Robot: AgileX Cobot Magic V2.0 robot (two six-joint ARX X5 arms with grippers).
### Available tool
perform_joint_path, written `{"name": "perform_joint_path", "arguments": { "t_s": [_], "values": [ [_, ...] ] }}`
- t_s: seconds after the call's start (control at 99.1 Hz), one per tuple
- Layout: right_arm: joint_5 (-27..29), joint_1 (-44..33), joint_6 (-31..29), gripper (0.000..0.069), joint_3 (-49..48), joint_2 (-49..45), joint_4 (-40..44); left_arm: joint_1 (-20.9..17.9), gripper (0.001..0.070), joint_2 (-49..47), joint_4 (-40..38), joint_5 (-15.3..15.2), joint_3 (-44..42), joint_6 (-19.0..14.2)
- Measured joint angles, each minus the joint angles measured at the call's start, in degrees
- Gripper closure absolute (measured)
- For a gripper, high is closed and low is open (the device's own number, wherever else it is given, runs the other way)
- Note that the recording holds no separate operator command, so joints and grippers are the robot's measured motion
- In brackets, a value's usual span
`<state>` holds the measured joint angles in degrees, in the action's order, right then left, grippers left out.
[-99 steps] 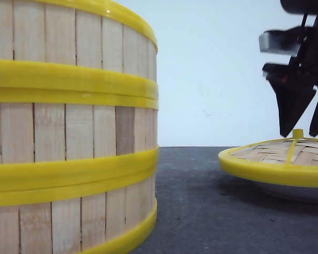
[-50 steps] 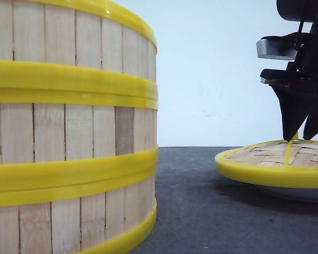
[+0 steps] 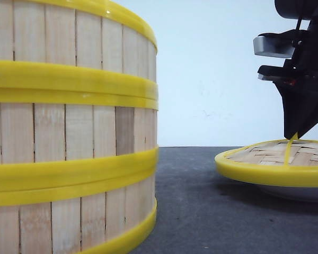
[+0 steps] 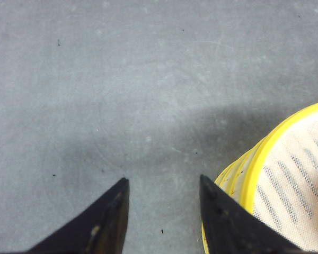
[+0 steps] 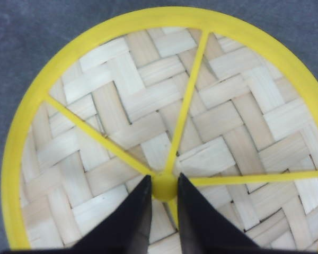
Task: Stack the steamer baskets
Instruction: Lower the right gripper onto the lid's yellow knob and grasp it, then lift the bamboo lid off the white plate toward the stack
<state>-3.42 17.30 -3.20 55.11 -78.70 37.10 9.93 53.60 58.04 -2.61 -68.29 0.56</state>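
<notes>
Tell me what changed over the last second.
The right tool came down onto the lid and closed its fingers around the knob; the lid's near edge shifted slightly left. The steamer baskets stayed stacked, unmoved, and the plate under the lid stayed put.
</notes>
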Motion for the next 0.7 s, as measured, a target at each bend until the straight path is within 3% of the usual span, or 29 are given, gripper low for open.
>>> {"name": "perform_joint_path", "arguments": {
  "t_s": [0.161,0.393,0.696],
  "values": [
    [-2.8,0.4,0.0,0.064,4.2,2.6,4.0,0.0,0.0467,0.0,0.0,0.0,0.0,0.0],
    [-4.0,4.3,0.3,0.064,20.4,5.5,11.0,0.0,0.0467,0.0,0.0,0.0,0.0,0.0],
    [-9.0,17.5,0.5,0.064,39.4,0.8,19.9,-0.6,0.0467,0.4,-0.1,-0.2,0.0,0.0]
  ]
}}
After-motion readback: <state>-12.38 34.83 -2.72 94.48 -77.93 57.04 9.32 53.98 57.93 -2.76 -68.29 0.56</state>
